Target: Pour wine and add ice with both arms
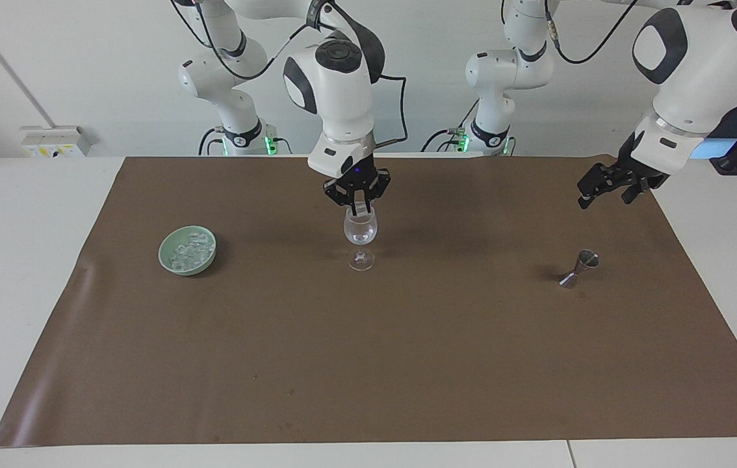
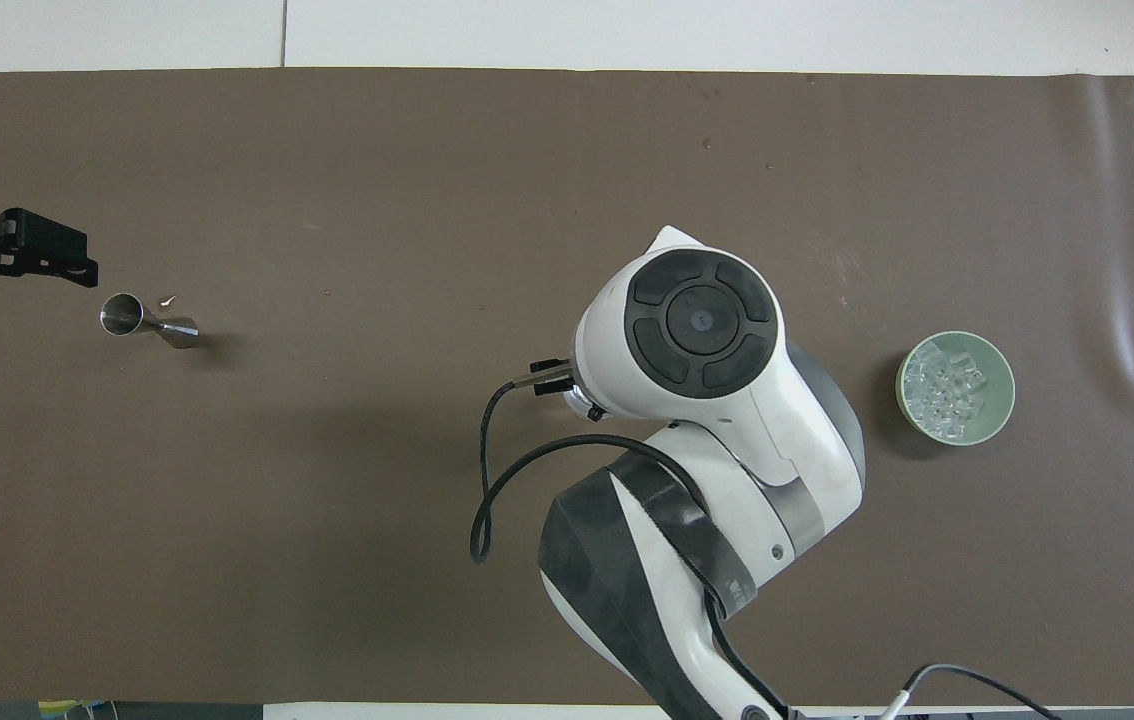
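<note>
A clear stemmed wine glass (image 1: 360,229) stands upright mid-mat, with something clear low in its bowl. My right gripper (image 1: 357,207) points down right at the glass's rim, shut on a small clear piece of ice. In the overhead view the right arm's wrist hides this gripper and almost all of the glass. More ice (image 1: 190,247) fills a green bowl (image 1: 162,255) toward the right arm's end; the bowl also shows in the overhead view (image 2: 1007,400). My left gripper (image 1: 609,190) hangs open and empty over the mat near a steel jigger (image 1: 580,268). It also shows in the overhead view (image 2: 22,262).
A brown mat (image 1: 407,357) covers most of the white table. The steel jigger (image 2: 147,321) stands upright on the mat toward the left arm's end. The right arm's black cable (image 2: 487,480) loops above the mat beside the glass.
</note>
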Tool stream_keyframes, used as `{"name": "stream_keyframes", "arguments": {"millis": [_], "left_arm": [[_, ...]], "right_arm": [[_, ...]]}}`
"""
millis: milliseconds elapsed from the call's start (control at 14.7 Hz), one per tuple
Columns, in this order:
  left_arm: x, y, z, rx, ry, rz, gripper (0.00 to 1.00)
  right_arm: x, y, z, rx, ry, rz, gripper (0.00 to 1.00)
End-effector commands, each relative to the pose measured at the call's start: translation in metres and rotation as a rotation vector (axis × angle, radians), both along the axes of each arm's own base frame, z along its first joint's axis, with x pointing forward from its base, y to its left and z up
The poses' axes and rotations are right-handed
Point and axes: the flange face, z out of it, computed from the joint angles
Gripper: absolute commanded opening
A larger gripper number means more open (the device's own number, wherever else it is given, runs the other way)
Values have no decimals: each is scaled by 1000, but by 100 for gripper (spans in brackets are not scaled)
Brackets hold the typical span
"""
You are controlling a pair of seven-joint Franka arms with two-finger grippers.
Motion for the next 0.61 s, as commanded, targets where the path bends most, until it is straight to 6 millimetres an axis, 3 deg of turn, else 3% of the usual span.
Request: {"name": "stream_keyframes", "arguments": {"millis": [0, 204, 543], "left_arm": [[-19, 7, 7, 18, 36, -44, 100], [-38, 14, 9, 17, 72, -36, 100], [-36, 17, 9, 19, 65, -51, 100]], "right_arm": [[-5, -5, 1, -1, -16, -2, 0], [-5, -6, -2, -5, -10, -3, 3], [-7, -6, -1, -6, -5, -2, 24]]}}
